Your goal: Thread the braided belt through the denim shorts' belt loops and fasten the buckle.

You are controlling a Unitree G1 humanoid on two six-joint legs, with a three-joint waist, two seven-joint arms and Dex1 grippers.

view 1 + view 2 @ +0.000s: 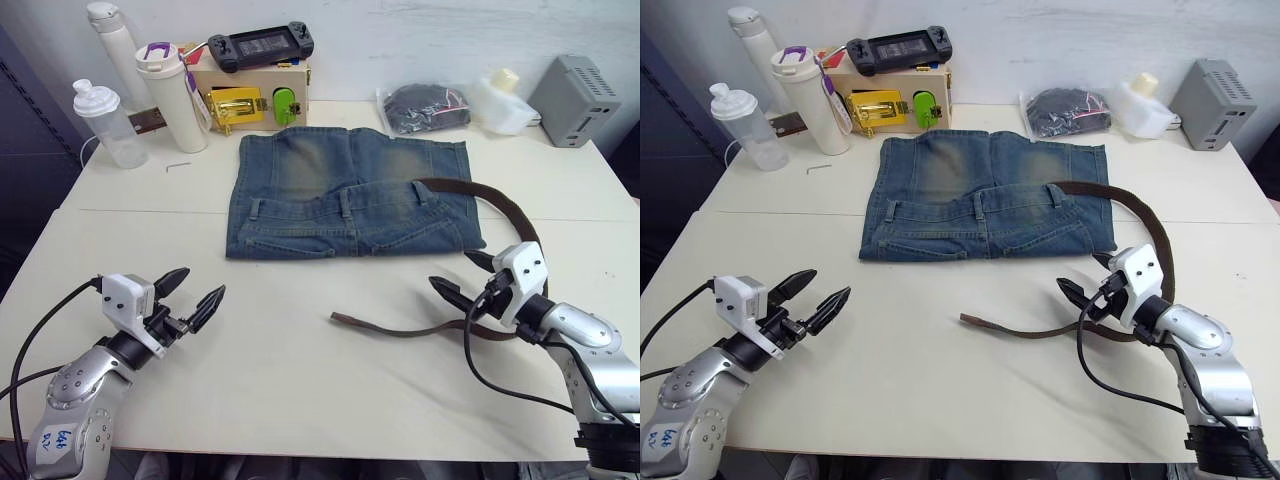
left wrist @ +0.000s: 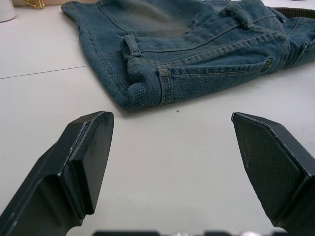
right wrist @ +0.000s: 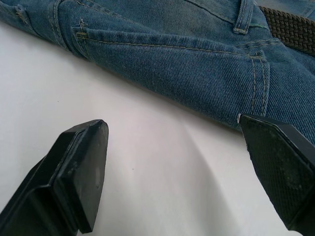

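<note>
Two grippers, both empty: left gripper (image 1: 190, 290), lower left, jaws spread wide above the white table (image 1: 290, 380); right gripper (image 1: 462, 275), lower right, jaws wide, beside the braided belt (image 1: 420, 330). Denim shorts (image 1: 345, 195) lie flat, upper centre. Bottles (image 1: 170, 95) stand upper left.
</note>
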